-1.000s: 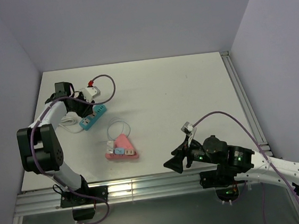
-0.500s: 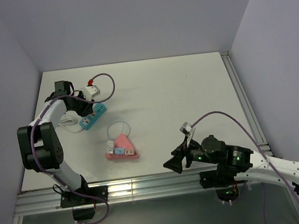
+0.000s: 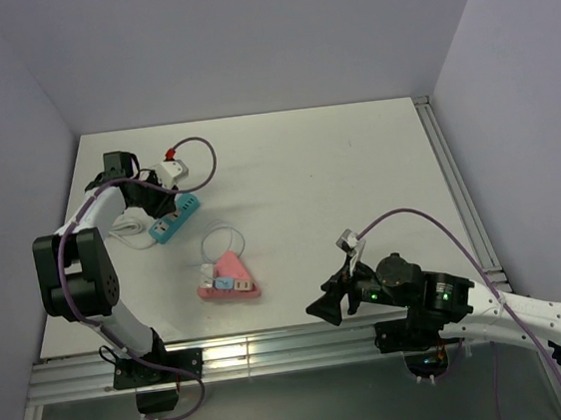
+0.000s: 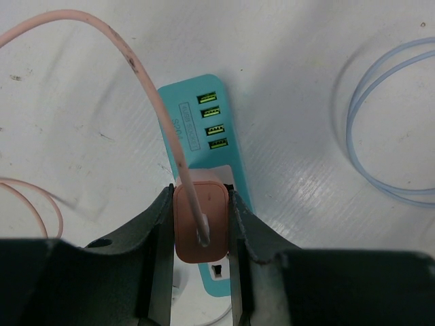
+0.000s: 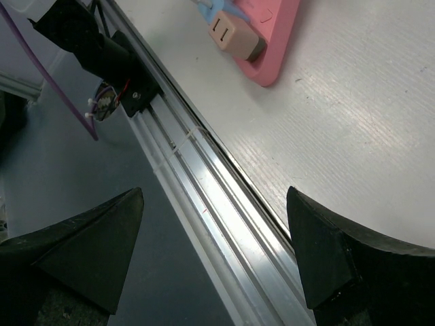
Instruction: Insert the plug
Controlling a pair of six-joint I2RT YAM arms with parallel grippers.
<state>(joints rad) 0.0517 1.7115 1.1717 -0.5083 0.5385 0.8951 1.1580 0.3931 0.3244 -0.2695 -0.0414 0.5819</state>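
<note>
Here, at the far left of the table (image 3: 356, 162), the left gripper (image 4: 201, 207) is clenched on the pink plug (image 4: 201, 234). It holds the plug by its two sides directly over the socket end of the teal power strip (image 4: 204, 146), and I cannot tell if its pins are inside. To the right a thin light blue cable (image 4: 347, 129) makes loops, then lies a pink triangular power strip (image 3: 233, 278) with a beige plug (image 5: 234, 37) in it, and at the right the right gripper (image 3: 325, 309) hangs with jaws released wide, grasping nothing, above the metal rail (image 5: 204, 183) at the near table edge.
</note>
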